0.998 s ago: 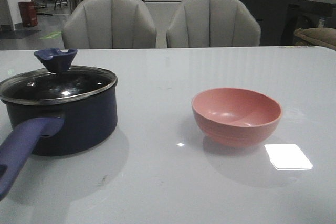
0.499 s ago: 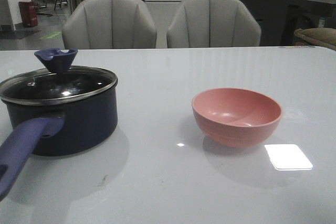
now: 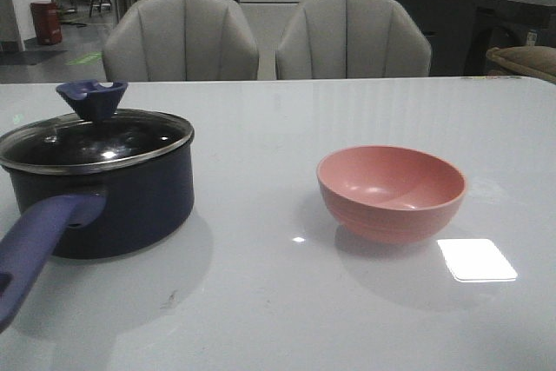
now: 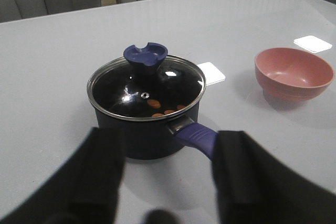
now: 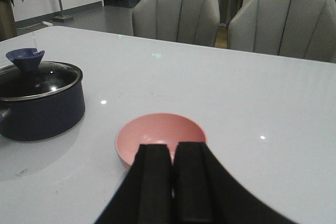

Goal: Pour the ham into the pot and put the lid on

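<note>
Pot [image 3: 104, 193] sitting unchanged at near left across recent frames, lid [image 4: 145, 86] resting on its rim: task judged complete. Pink bowl [image 3: 391, 190] standing at right, showing nothing inside. Ham [image 4: 154, 103] lying in the pot, showing through the glass. Left gripper [image 4: 165, 174] hanging spread, gripping nothing; right gripper [image 5: 172, 182] hanging pressed together, gripping nothing.

On the table [image 3: 278, 319] the pot [image 3: 113, 202] stands at the left and the bowl [image 3: 391, 193] at the right, well apart. The lid [image 3: 95, 141] sits on the pot. The ham [image 4: 163, 109] lies inside the pot, under the lid. Two chairs [image 3: 265, 36] stand behind the table.
</note>
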`<state>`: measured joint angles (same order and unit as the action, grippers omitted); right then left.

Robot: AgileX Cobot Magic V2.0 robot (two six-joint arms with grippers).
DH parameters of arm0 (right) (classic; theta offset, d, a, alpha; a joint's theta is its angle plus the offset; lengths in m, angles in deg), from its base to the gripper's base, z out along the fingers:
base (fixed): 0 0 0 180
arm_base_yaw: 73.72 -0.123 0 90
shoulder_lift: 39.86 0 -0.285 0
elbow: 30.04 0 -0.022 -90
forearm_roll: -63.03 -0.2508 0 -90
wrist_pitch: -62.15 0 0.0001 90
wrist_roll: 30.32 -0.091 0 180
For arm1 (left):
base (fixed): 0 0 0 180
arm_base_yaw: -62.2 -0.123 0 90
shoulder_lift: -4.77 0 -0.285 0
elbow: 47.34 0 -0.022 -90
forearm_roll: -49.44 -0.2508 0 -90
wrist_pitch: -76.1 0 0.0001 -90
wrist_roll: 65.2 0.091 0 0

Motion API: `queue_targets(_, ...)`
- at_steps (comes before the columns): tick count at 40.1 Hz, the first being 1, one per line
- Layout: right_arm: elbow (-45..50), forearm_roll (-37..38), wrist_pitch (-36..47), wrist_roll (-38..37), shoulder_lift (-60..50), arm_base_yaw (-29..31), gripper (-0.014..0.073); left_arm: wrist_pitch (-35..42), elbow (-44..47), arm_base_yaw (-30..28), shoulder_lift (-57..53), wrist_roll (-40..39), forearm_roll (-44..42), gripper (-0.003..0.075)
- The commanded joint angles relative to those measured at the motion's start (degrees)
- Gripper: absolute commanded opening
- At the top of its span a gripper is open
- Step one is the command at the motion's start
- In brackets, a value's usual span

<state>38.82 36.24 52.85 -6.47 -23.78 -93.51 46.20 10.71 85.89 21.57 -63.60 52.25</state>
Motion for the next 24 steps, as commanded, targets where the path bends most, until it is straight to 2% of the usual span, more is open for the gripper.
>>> queue_targets(1,-1.52,-0.20,4.19,0.26,0.48,0.06,0.0148,5.52,-1.54,0.20,0.65,-0.01,0.57,0.0104)
queue_targets(2,-1.52,-0.20,4.19,0.26,0.48,0.06,0.0148,5.52,-1.54,0.20,0.65,-0.01,0.57,0.0145)
queue_targets(4,-1.52,-0.20,4.19,0.26,0.48,0.06,0.0148,5.52,-1.54,0.20,0.65,-0.01,0.57,0.0166)
queue_targets(15,-1.52,-0.20,4.19,0.26,0.48,0.06,0.0148,5.52,-1.54,0.20,0.65,-0.01,0.57,0.0111)
queue_targets(24,-1.52,-0.20,4.19,0.26,0.48,0.06,0.0148,5.63,-1.54,0.20,0.65,-0.01,0.57,0.0113)
